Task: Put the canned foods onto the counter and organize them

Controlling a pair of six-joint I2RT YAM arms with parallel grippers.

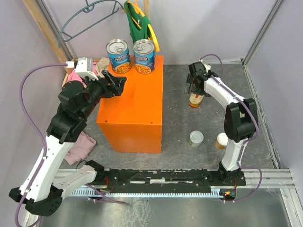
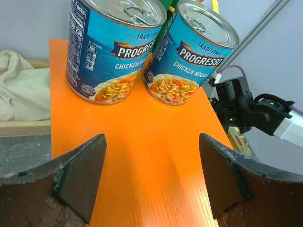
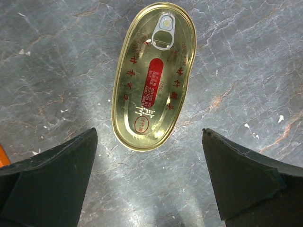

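On the left, hovering low above the orange counter (image 2: 137,156) with the left tool (image 2: 151,161) spread wide and gripping nothing. Straight ahead of its fingertips, upright and side by side on the counter's far end: two tall blue-labelled cans (image 2: 113,52) (image 2: 189,61), silver tops up. On the right, poised over the grey desk (image 3: 246,71) with the right tool (image 3: 147,156) likewise wide and empty. Beneath it, in line with the gap between its fingers, lying flat on the desk with pull-tab up: a gold oval tin (image 3: 154,75), untouched. Behind that tool, toward the arm base and well apart from it: two small white-lidded cans (image 1: 196,138) (image 1: 221,140) standing on the desk.
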